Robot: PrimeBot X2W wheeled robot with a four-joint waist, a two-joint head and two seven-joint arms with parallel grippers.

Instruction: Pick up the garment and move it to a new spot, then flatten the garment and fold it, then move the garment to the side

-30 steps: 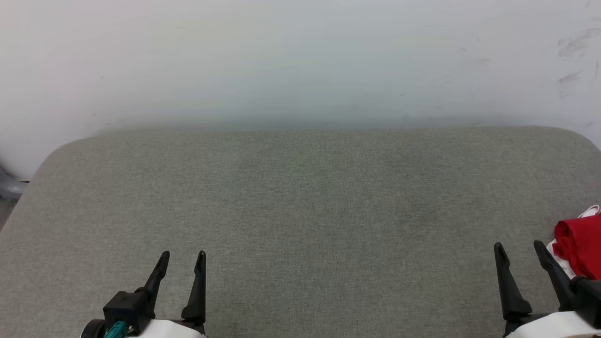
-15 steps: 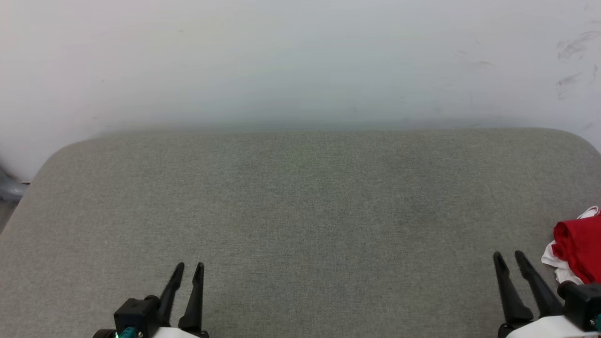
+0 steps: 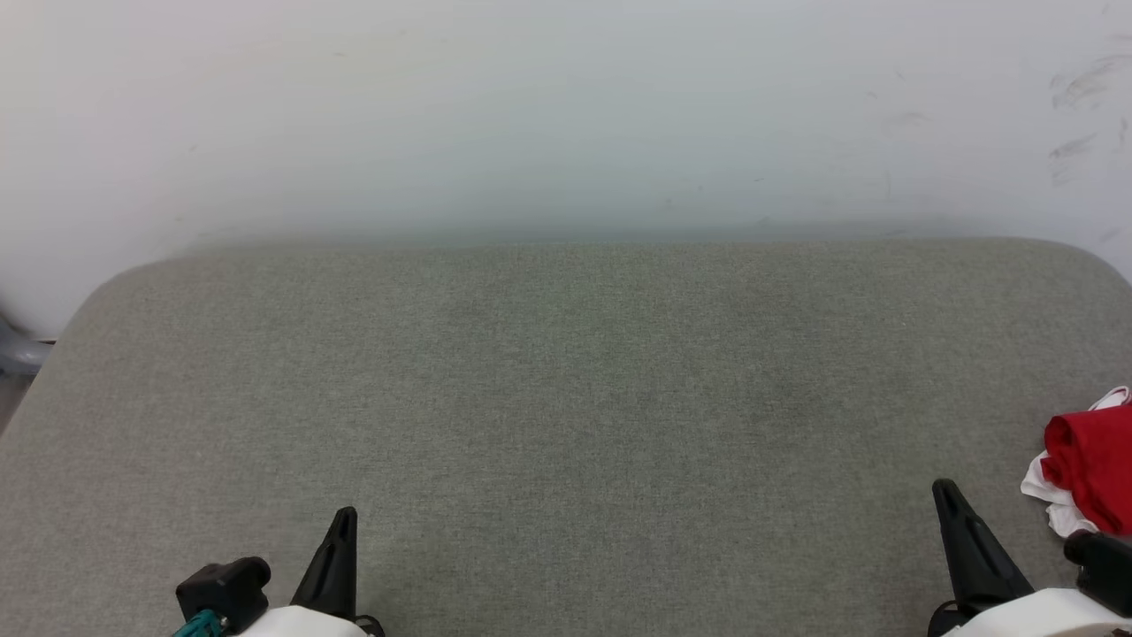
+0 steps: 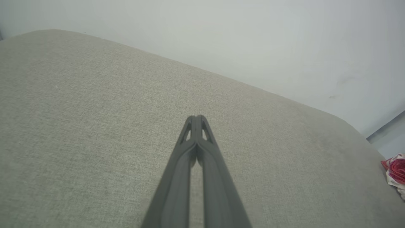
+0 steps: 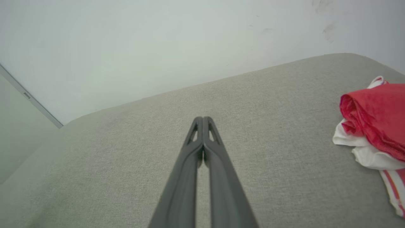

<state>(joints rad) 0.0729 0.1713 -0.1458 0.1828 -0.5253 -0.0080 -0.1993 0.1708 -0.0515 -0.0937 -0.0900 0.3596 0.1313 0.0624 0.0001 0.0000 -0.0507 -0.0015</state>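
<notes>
The garment is a crumpled red heap with white cloth under it, at the right edge of the grey cushion. The right wrist view shows the garment with red-and-white stripe trim low at its right, and it peeks in at the far right of the left wrist view. My right gripper is shut and empty, low down just left of the garment and apart from it; its tips meet above bare cushion. My left gripper is shut and empty at the lower left, fingertips pressed together.
A pale wall rises right behind the cushion's far edge. The cushion's rounded corners fall away at the left and right. A grey object sits beyond the left corner. Floor shows past the cushion in the right wrist view.
Both grippers have gone from open to shut with nothing between the fingers. Both have also drawn back toward the bottom edge of the head view. The garment has not moved.
</notes>
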